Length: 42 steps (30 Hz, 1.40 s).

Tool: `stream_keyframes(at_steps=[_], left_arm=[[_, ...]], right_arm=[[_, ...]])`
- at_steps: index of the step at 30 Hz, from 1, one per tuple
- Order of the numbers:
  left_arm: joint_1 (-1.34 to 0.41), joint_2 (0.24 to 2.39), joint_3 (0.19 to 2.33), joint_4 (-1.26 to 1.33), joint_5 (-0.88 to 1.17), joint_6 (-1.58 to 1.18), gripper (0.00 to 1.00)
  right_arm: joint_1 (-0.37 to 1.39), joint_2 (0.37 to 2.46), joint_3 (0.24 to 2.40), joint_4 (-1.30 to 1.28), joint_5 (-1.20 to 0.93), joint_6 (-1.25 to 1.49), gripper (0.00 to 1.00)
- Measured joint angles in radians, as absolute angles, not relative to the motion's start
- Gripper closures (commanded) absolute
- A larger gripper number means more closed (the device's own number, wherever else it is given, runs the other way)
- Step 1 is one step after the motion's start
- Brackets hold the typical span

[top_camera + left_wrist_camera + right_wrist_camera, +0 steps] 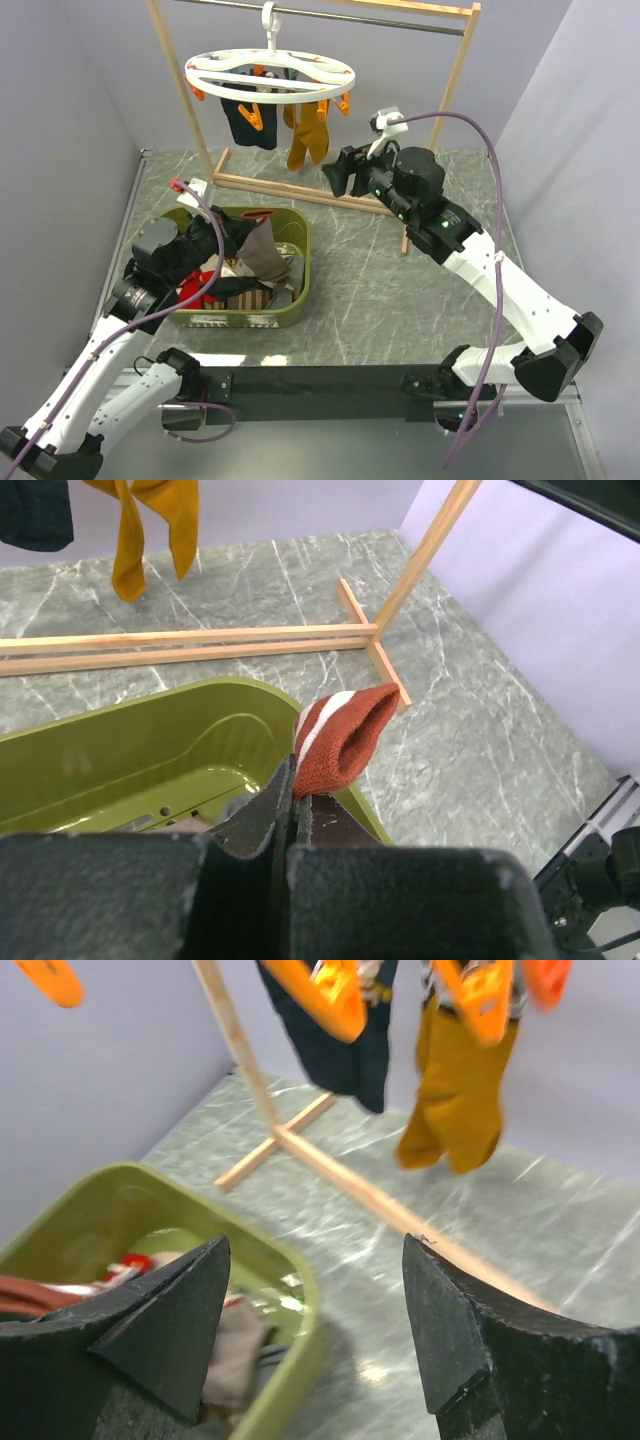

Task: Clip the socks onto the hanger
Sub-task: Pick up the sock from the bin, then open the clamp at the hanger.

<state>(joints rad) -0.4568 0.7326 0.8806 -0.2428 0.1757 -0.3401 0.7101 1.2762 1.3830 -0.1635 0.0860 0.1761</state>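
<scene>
Red-striped sock cuff (342, 738) poked from the clamped left pincer (292, 792), its foot hidden; right pincer (316, 1260) gaped empty.

This is looking like a robotics lab cell. Plain grey panels (60, 120) are enclosing a marble-patterned table (400, 290) carrying two bolted arms (510, 290).

Left gripper (292, 785) raised, clamped tight; right gripper (315, 1245) raised, jaws wide apart, arm apparently half-extended.
</scene>
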Motion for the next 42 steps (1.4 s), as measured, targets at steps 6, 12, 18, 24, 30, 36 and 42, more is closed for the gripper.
stream_keyframes(at_steps=[6,12,18,24,30,36,42], left_arm=[[-0.457,0.746,0.87,-0.221,0.183,-0.361,0.99],[-0.457,0.75,0.87,-0.201,0.213,-0.352,0.99],[-0.457,0.751,0.864,-0.188,0.215,-0.336,0.99],[-0.456,0.78,0.863,-0.184,0.224,-0.316,0.99],[-0.451,0.798,0.863,-0.184,0.24,-0.297,0.99],[-0.447,0.783,0.862,-0.172,0.266,-0.289,0.99],[-0.444,0.78,0.861,-0.17,0.284,-0.279,0.99]], right_arm=[[0.665,1.28,1.339,-0.03,-0.053,-0.028,0.25],[0.536,1.33,1.385,0.039,-0.252,-0.112,0.17],[0.464,1.381,1.425,0.056,-0.403,-0.154,0.17],[0.464,1.471,1.552,0.038,-0.49,-0.162,0.17],[0.461,1.477,1.557,0.064,-0.51,-0.161,0.17],[0.447,1.53,1.636,0.068,-0.567,-0.158,0.2],[0.44,1.569,1.666,0.072,-0.602,-0.159,0.18]])
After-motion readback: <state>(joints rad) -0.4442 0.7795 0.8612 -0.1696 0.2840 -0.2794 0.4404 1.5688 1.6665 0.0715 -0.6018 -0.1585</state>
